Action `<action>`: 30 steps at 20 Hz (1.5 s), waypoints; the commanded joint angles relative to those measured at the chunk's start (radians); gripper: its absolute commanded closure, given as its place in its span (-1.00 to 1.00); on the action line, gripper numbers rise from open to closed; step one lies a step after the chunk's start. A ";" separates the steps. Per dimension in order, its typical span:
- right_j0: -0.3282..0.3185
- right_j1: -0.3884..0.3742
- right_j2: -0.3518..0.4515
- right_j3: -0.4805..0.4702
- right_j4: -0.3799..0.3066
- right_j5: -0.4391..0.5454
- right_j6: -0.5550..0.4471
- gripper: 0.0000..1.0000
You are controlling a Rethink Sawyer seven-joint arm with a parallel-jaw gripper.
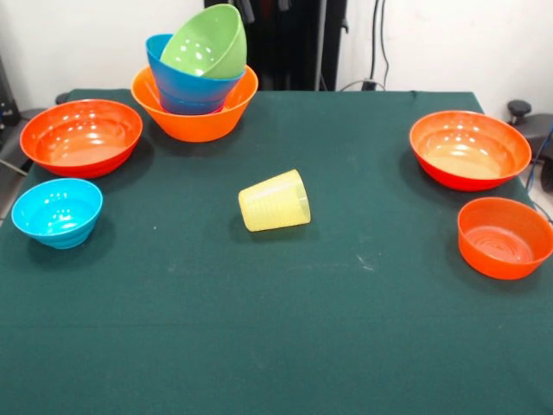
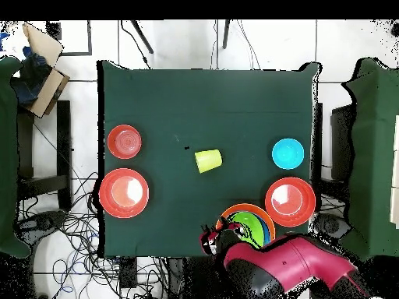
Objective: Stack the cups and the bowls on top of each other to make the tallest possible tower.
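tower [image 1: 195, 86]: orange bowl [image 1: 197, 119] at bottom, blue bowl [image 1: 186, 86] nested inside, green bowl [image 1: 207, 43] on top, tilted with mouth facing front-left; sits at far edge of tabletop [image 1: 276, 346], left of centre in front view
tower, overhead [image 2: 248, 224]: near bottom edge of tabletop, partly covered by arm
cup [image 1: 275, 201]: pale yellow, ridged, lying on its side near tabletop centre, well apart from every bowl; also seen from overhead [image 2: 208, 161]
large red-orange bowl, left [image 1: 81, 137]: upright near left edge, just beside tower
small cyan bowl [image 1: 57, 212]: upright at left edge, in front of that red-orange bowl
large red-orange bowl, right [image 1: 469, 149]: upright near right edge
small orange bowl [image 1: 505, 237]: upright at right edge, in front of it
arm [image 2: 292, 266]: red and black, over bottom edge of tabletop in overhead view
gripper [image 2: 210, 237]: beside tower, at tabletop edge; spread wide open
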 commanded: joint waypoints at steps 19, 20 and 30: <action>-0.016 0.124 -0.115 0.050 -0.352 0.037 0.012 -1.00; -0.004 0.131 -0.132 0.044 -0.372 0.030 0.023 -1.00; 0.140 0.207 -0.315 -0.032 -0.544 -0.051 0.129 -1.00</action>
